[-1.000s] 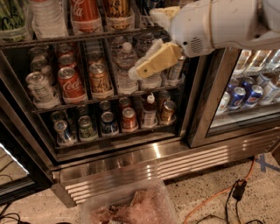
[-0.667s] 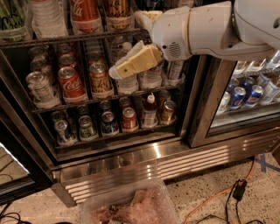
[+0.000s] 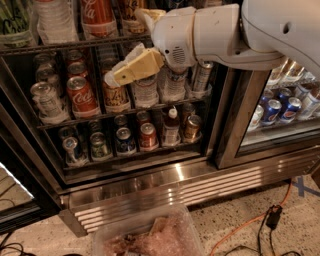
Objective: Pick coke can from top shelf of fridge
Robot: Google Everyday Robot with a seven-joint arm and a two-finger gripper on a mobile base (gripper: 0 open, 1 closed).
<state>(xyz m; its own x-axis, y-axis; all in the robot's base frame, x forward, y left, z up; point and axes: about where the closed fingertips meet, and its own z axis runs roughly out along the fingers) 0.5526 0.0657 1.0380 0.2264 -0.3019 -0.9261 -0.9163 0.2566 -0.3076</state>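
speckled floor (image 3: 305,225) with an orange cable (image 3: 239,234) trailing across it, and the fridge (image 3: 150,186) open in front of me, wire racks packed with drinks. my gripper (image 3: 131,69) hangs in front of the middle rack, level with the top shelf (image 3: 65,46) rail and just right of the target column. can't tell from here whether the pincer is apart or together. the coke can (image 3: 97,15) stands upright on the top shelf, cut off by the frame edge, with clear bottles (image 3: 52,20) tight on its left and a gold-orange can (image 3: 125,9) tight on its right.

risks:
- a second coke can (image 3: 82,95) sits on the rack below. easy wrong pick.
- i'm low. a straight push in would probably hit the shelf rail or the middle-rack cans.
- tight neighbours up top, so a wide or off-centre approach could knock the bottles or the gold-orange can.
- the can's top is out of view, so grasp height is a guess.
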